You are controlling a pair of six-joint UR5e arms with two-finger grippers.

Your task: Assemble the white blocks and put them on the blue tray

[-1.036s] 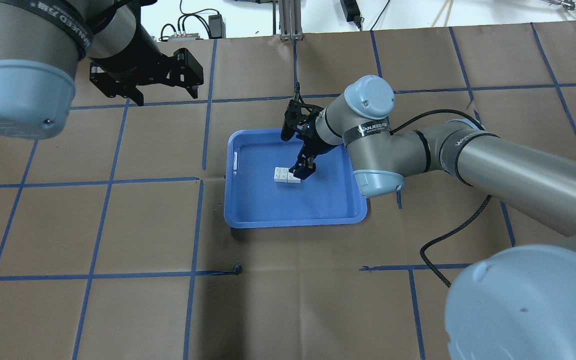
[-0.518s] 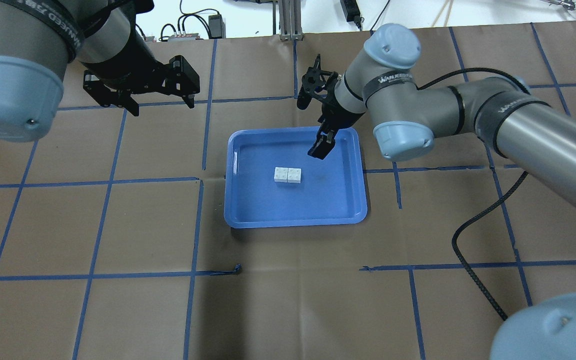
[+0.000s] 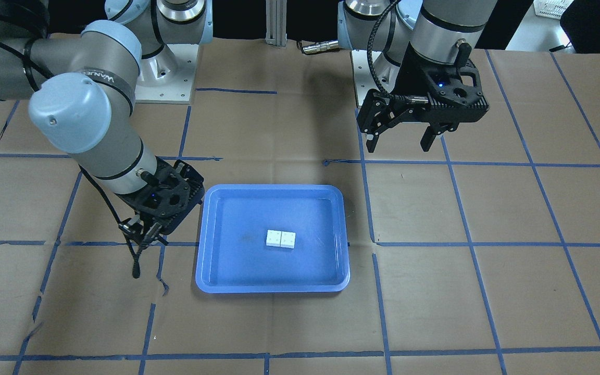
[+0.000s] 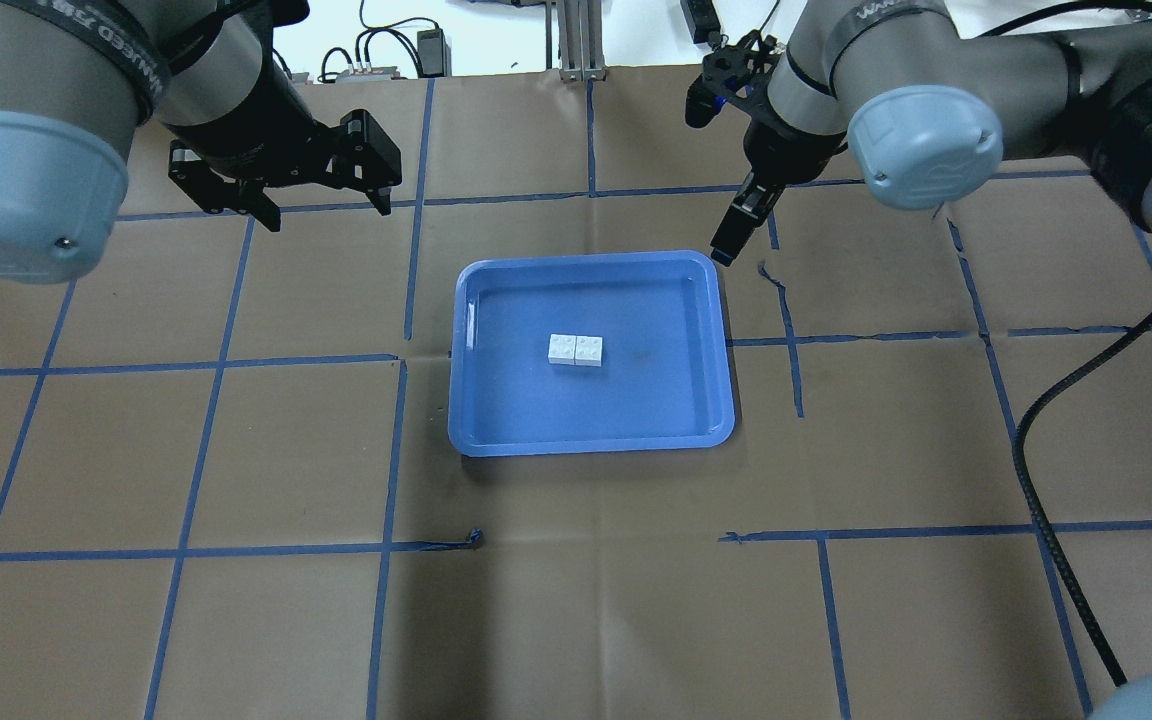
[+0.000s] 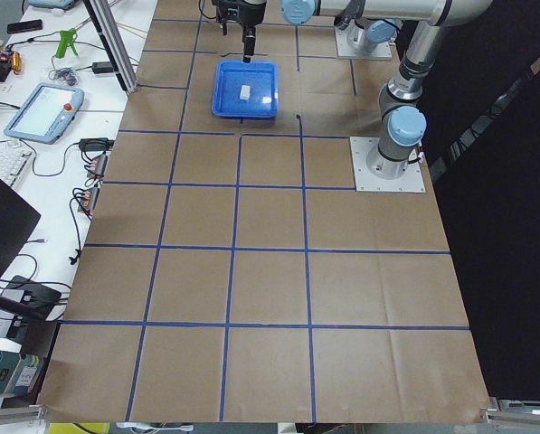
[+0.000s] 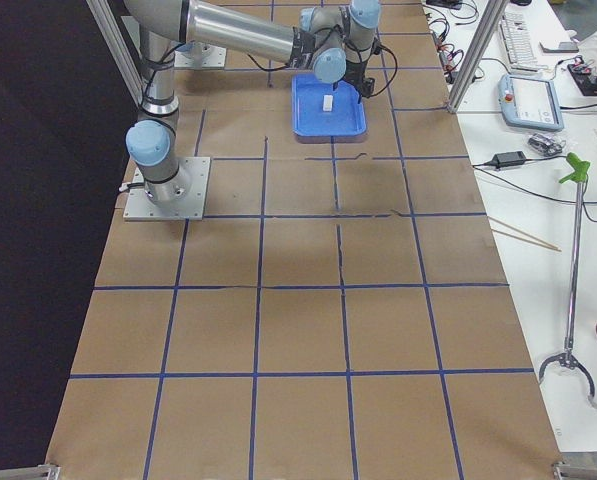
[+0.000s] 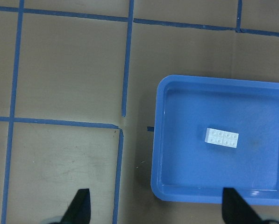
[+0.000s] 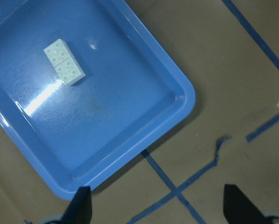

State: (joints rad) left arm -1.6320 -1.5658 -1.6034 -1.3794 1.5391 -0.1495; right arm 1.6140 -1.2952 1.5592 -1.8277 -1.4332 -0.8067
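The two white blocks [image 4: 576, 350] sit joined side by side as one flat piece near the middle of the blue tray [image 4: 591, 445]. They also show in the front view [image 3: 280, 239], the left wrist view [image 7: 221, 137] and the right wrist view [image 8: 64, 62]. My right gripper [image 4: 724, 245] is open and empty. It hangs above the table just past the tray's far right corner, clear of the blocks. My left gripper [image 4: 326, 212] is open and empty, raised over the table beyond the tray's far left side.
Brown paper with a blue tape grid covers the table. My right arm's black cable [image 4: 1036, 430] loops over the right side. A torn tape end [image 4: 476, 540] lies in front of the tray. Teach pendants [image 5: 43, 108] lie on a side bench.
My right gripper has let go of the blocks, risen, and pulled back out of the tray to past its far right corner. The blocks stay put. My left gripper has barely moved.
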